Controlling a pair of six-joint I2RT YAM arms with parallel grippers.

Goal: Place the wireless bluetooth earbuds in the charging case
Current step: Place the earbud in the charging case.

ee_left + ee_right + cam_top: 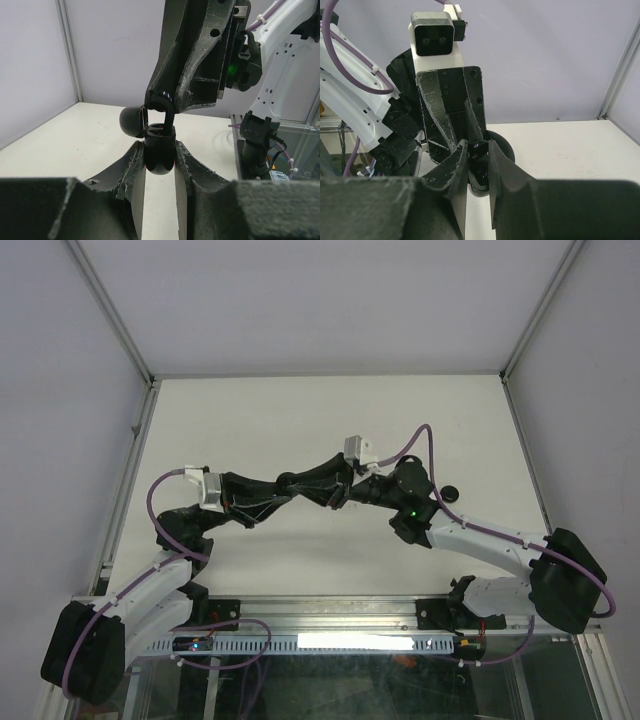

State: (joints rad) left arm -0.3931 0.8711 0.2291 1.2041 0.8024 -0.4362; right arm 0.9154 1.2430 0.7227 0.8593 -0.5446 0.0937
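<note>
Right, both arms meet mid-air over the middle of the table [300, 410]. The L gripper [159, 159] reaches in from the left, its 2 fingers [135, 170] pressed onto the sides of the case [160, 147]. The case is black and rounded, held upright w/ its mouth facing up, well clear of the tabletop. Its lid [131, 121] is flipped open and hangs back, on the left in the L wrist view.

The R gripper [477, 156] comes at it from the right, tips close together, pinching a small glossy black bud [479, 147]. In the L wrist view the bud sits right at the mouth of the case, its lower end reaching the opening. Can't tell whether it's seated in its slot.

Both sets of fingertips are almost nose to nose, w/ case and bud between them.

Off to the right, 1 small round black item [450, 493] lies on the table just beside the R arm. It's too small to identify.
</note>
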